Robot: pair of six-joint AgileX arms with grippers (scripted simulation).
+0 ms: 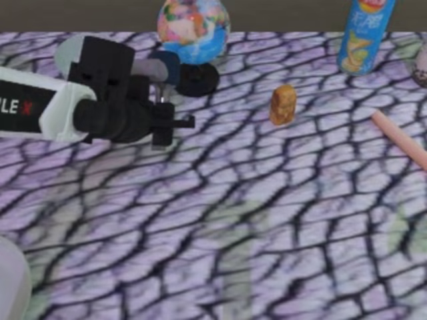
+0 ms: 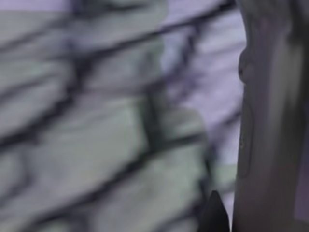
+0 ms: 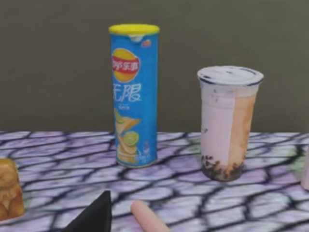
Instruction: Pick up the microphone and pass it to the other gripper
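While the left pincer point(image 1: 175, 110) hangs low at the counter's point(image 1: 220, 220) far left, the microphone point(image 1: 170, 72) lies just beyond it, grey handle partly under the arm, dark tail end beside the globe point(image 1: 193, 27) near the back edge; whether the fingers grip it I cannot tell. The figurine point(image 1: 283, 104) stands apart to the right, then a pink rod point(image 1: 400, 137) and chip can point(image 1: 363, 33). The near half lies open. The right arm is out of the top view; its camera faces a milk-tea cup point(image 3: 228, 123).

A colourful globe point(image 1: 193, 27) stands at the far edge of the purple-veined tabletop point(image 1: 220, 233). An orange-brown figurine point(image 1: 283, 104) sits mid-tabletop. A blue chip can point(image 3: 133, 94) stands beside a milk-tea cup point(image 3: 229, 123), with a pink rod point(image 1: 400, 139) nearby.
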